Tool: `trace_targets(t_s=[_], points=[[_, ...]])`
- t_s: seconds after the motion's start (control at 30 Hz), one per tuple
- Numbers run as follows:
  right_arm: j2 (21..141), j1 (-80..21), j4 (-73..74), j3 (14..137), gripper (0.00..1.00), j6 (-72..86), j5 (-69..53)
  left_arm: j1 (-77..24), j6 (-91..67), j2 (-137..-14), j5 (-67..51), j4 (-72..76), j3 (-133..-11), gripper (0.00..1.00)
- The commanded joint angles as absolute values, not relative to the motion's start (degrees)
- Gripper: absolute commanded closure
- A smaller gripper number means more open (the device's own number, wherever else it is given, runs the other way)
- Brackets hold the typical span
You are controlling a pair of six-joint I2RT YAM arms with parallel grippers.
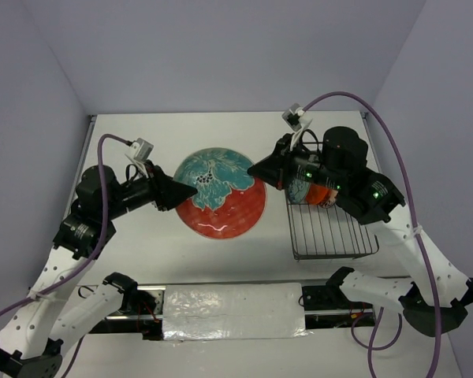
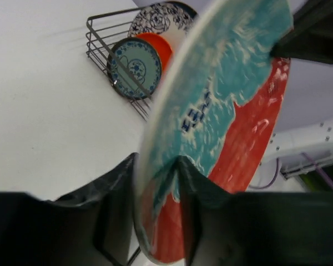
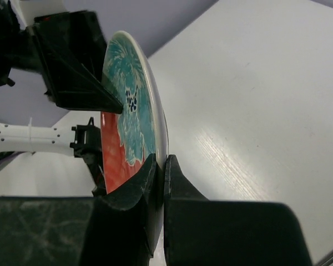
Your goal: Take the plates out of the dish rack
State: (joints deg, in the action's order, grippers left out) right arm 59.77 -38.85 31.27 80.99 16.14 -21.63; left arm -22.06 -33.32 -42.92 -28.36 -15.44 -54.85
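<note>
The large red-with-teal plate is held over the middle of the table between both grippers. My left gripper is closing on its left rim; in the left wrist view the fingers are still partly open around the plate. My right gripper is shut on the right rim, with the jaws tight on the plate edge in the right wrist view. The dish rack stands at the right. It holds a small blue-white plate, an orange plate and a floral-rimmed plate. Other plates are hidden.
My right arm covers the far end of the rack in the top view. A white plastic-wrapped sheet lies between the arm bases at the near edge. Walls close the table on the left, back and right.
</note>
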Motion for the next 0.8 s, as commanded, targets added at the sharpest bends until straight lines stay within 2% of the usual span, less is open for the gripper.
trace_targets(t_s=[0.0, 0.03, 0.07, 0.1, 0.17, 0.2, 0.27, 0.3, 0.43, 0.57, 0.77], points=[[59.50, -38.76, 14.60, 81.56, 1.00, 22.05, -21.98, -22.24, -32.60, -43.68, -33.48, -12.75, -53.88, 0.59], [59.94, -38.67, 14.68, 81.21, 0.99, 22.32, -21.45, -22.24, -32.87, -44.20, -33.40, -12.40, -53.88, 0.72], [60.64, -38.67, 15.20, 81.12, 0.96, 22.41, -20.40, -22.24, -33.22, -44.47, -31.05, -12.74, -54.14, 0.97], [60.73, -38.67, 15.47, 80.95, 0.78, 22.41, -19.43, -22.24, -34.01, -44.65, -28.85, -13.70, -54.49, 1.00], [60.21, -38.58, 16.43, 79.46, 0.48, 22.32, -16.02, -22.06, -34.98, -45.00, -22.97, -16.68, -55.63, 1.00], [58.99, -38.32, 17.39, 78.76, 0.28, 22.41, -10.78, -22.15, -36.29, -45.26, -15.98, -17.92, -56.16, 1.00], [57.40, -37.18, 19.24, 76.56, 0.14, 22.59, -3.99, -22.06, -37.79, -46.31, -9.70, -20.73, -57.65, 1.00], [56.17, -36.66, 22.38, 76.20, 0.09, 22.76, 3.44, -21.97, -39.27, -47.01, -4.10, -21.70, -58.44, 1.00], [54.50, -33.15, 31.36, 75.94, 0.08, 22.41, 16.86, -19.34, -41.92, -54.64, 2.43, -24.26, -63.36, 1.00], [51.33, -32.08, 34.18, 74.09, 0.08, 20.40, 16.70, -10.75, -42.54, -64.23, -2.97, -17.96, -65.83, 1.00], [47.64, -31.55, 37.08, 73.21, 0.08, 18.02, 14.33, -2.91, -42.71, -83.12, -13.08, -11.00, -72.06, 1.00]])
